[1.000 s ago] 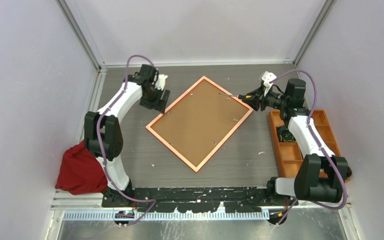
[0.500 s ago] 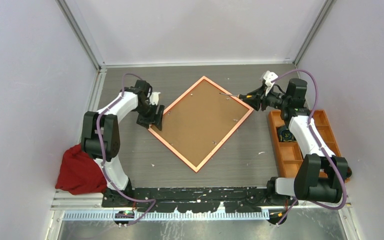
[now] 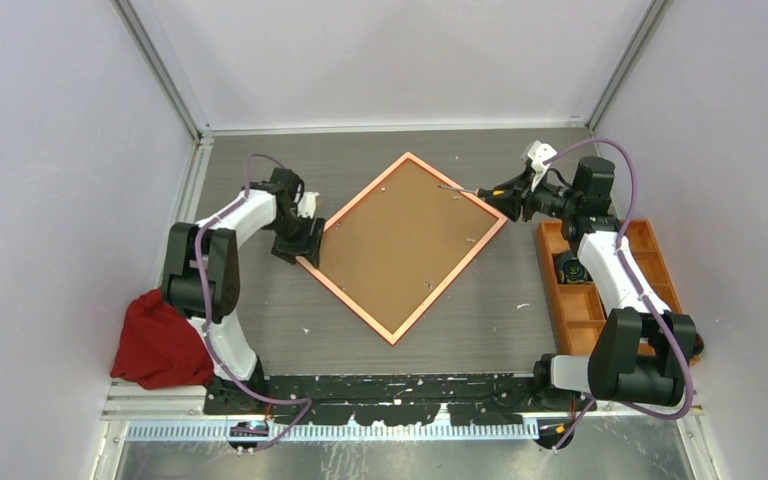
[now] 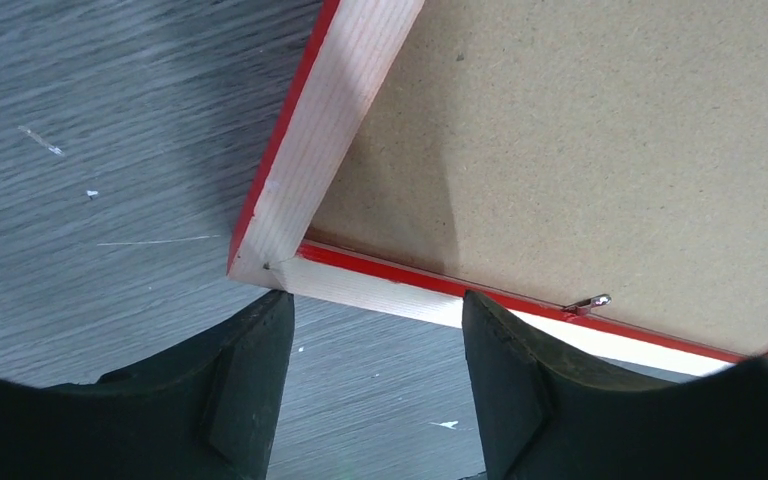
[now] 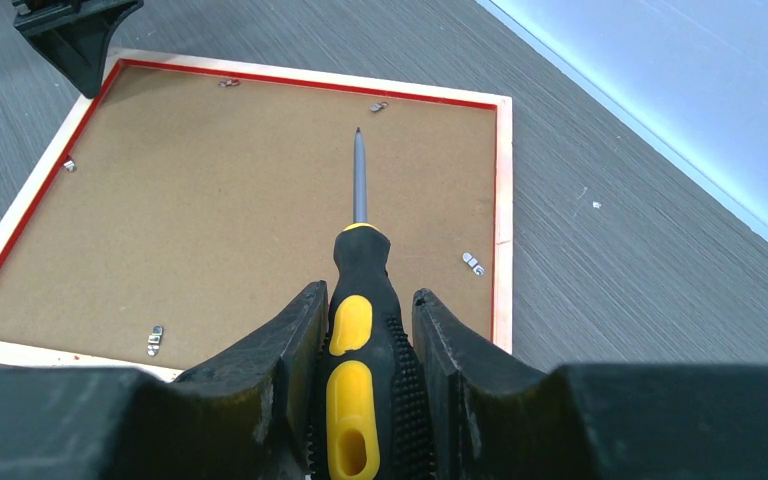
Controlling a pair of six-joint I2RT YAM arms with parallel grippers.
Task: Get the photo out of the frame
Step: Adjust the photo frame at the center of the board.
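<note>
The left arm had swung in from beyond the frame's far-left edge to its left corner. On the grey counter (image 3: 460, 310) the frame (image 4: 325, 125) lay back-up, turned diamond-wise, with the brown backing board (image 3: 400, 245) covering the photo. The left gripper (image 3: 303, 240) stood open just short of that corner. The right gripper (image 5: 368, 298) clamped a screwdriver (image 5: 358, 255), its tip over the board.
</note>
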